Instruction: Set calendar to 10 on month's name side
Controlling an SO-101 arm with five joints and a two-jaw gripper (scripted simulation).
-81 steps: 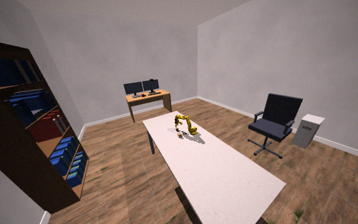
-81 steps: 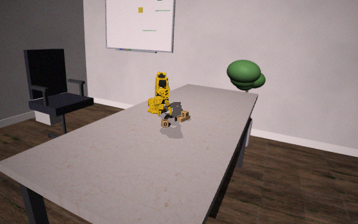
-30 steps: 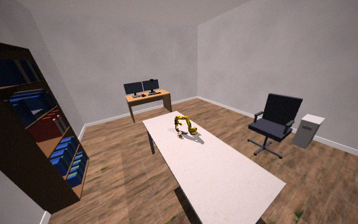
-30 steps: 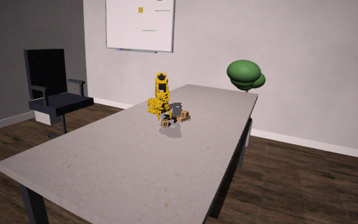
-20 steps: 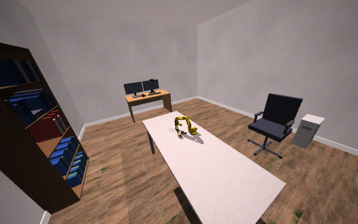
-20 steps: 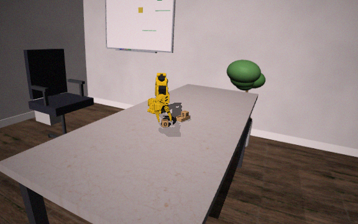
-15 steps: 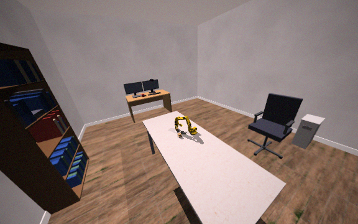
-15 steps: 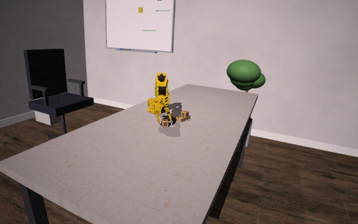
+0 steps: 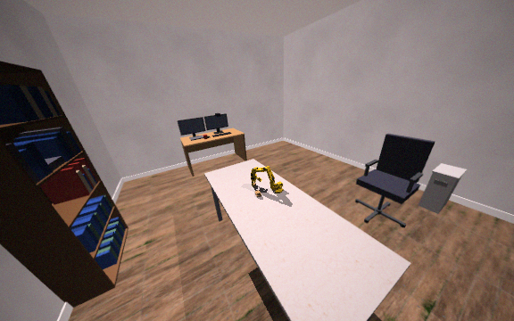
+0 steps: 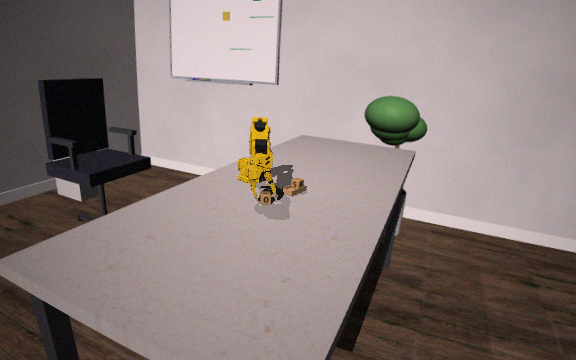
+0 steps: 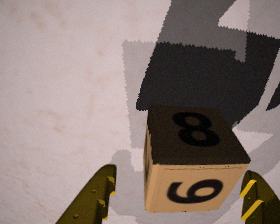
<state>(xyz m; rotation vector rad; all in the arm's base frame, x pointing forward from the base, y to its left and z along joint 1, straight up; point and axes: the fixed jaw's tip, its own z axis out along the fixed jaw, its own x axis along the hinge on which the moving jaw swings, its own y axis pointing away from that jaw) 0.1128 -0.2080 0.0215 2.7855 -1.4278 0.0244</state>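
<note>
A wooden date cube stands on the white table. In the wrist view it shows an 8 on top and a 6 or 9 on the near side; in the exterior view its front shows a 0. My gripper is low over it, open, with one yellow finger on each side of the cube. The left finger stands clear of it and the right finger is close to its edge. The small wooden tray lies just to the right, holding the other cube, which shows a 5.
The yellow arm stands just behind the cube and casts dark shadows on the table. An office chair stands off the table's left side and a plant behind its far end.
</note>
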